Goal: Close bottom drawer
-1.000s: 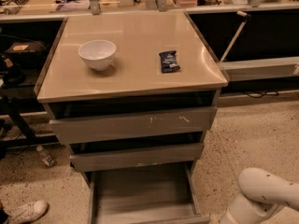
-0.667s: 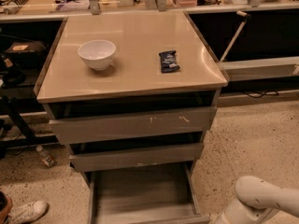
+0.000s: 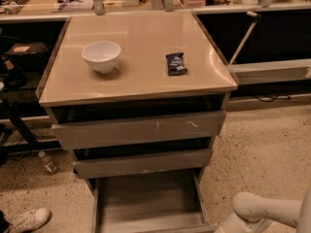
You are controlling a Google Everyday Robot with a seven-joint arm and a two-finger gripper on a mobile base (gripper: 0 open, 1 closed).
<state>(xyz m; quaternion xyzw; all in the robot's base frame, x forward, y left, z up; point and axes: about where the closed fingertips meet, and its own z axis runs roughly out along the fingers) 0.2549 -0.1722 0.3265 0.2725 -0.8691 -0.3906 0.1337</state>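
Far left at the bottom edge, a white shoe (image 3: 26, 220) pokes in on the speckled floor (image 3: 262, 149), and just above it a small bottle (image 3: 48, 162) lies beside the cabinet's left foot. Onto the cabinet now: its beige top (image 3: 141, 84) carries a white bowl (image 3: 101, 56) on the left half, upright, and a dark packet (image 3: 176, 63) lying flat right of centre, the two well apart. Below the top, the widest drawer (image 3: 141, 128) sits slightly out, with pale scratches on the right part of its front. Under that the middle drawer (image 3: 143, 163) also stands a little proud, its front plain. And there is the bottom drawer (image 3: 146, 200), the narrowest one, at the foot of the cabinet and pulled far out toward the camera, its grey box interior in full view and its low front right at the lower edge of the frame. Moving right, a pale pole (image 3: 241, 35) leans against the dark shelving behind the cabinet. Bottom right corner: the white arm (image 3: 265, 210) comes in low, its rounded end just beside the open drawer's right front corner. The gripper is out of frame below that corner, so its state cannot be told.
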